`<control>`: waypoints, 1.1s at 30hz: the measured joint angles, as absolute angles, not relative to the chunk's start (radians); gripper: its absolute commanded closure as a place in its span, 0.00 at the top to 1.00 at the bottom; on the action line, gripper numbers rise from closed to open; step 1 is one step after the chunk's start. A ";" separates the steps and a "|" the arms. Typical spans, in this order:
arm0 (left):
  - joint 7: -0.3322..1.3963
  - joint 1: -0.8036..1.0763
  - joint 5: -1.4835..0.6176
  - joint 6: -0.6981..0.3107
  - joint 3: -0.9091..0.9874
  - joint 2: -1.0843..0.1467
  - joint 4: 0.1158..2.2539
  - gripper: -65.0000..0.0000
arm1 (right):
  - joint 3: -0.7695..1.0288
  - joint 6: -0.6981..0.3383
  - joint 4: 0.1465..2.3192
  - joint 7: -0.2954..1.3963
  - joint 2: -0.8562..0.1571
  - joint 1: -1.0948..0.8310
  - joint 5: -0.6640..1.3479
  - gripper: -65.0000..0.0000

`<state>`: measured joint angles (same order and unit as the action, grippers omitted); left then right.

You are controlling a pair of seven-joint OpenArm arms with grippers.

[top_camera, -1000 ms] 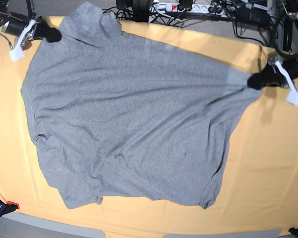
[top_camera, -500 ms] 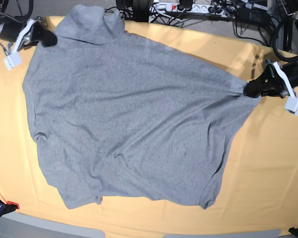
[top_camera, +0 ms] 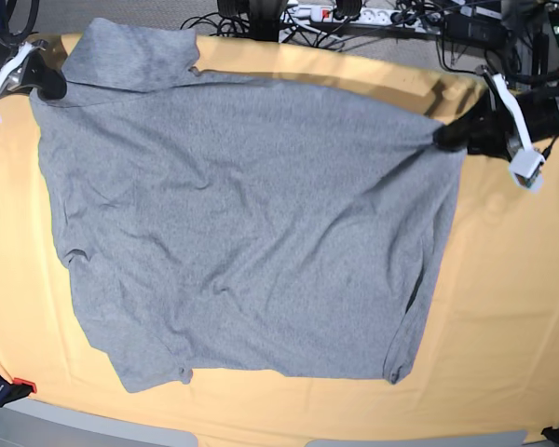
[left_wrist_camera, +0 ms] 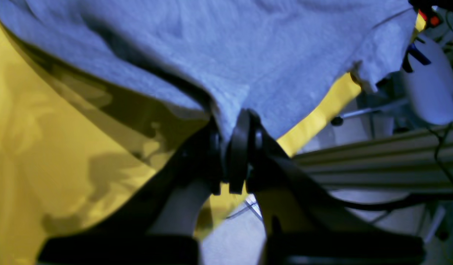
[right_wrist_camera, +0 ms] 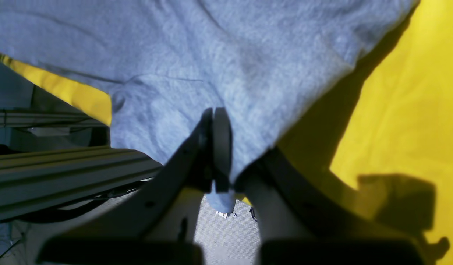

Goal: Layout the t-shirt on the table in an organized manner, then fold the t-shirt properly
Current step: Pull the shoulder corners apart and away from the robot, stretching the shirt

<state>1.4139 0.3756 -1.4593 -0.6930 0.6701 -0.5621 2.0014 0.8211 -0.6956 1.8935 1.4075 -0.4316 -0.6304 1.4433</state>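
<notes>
Right gripper: your black two-fingered right gripper (top_camera: 48,86) is sitting at the far left corner of the heather-grey short-sleeved cotton t-shirt (top_camera: 242,214), its jaws pressed together on a pinch of the fabric (right_wrist_camera: 226,121).
Shirt: you are looking at the t-shirt lying spread over the middle of the wide table covered in pale yellow-orange cloth (top_camera: 512,289), plain side up, wrinkles running across its body.
Near hem: it is lying on the table close to the table's near edge, its two corners curled.
Left gripper: your black left gripper (top_camera: 444,136) is clamping the shirt's far right corner (left_wrist_camera: 233,110); the cloth is bunching into folds there.
Table edge: both grippers are holding just inside the table's far edge.
</notes>
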 measured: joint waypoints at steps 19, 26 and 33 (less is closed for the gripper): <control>1.412 0.388 -1.468 -0.693 0.764 -0.687 2.039 0.00 | 0.888 -0.696 1.924 1.407 -0.429 -0.718 1.473 0.00; 1.408 0.441 -1.469 -0.686 0.775 -0.710 2.043 0.00 | 0.888 -0.696 1.929 1.407 -0.424 -0.718 1.473 0.00; 1.410 0.554 -1.468 -0.693 0.775 -0.738 2.046 0.00 | 0.887 -0.696 1.929 1.407 -0.426 -0.718 1.473 0.00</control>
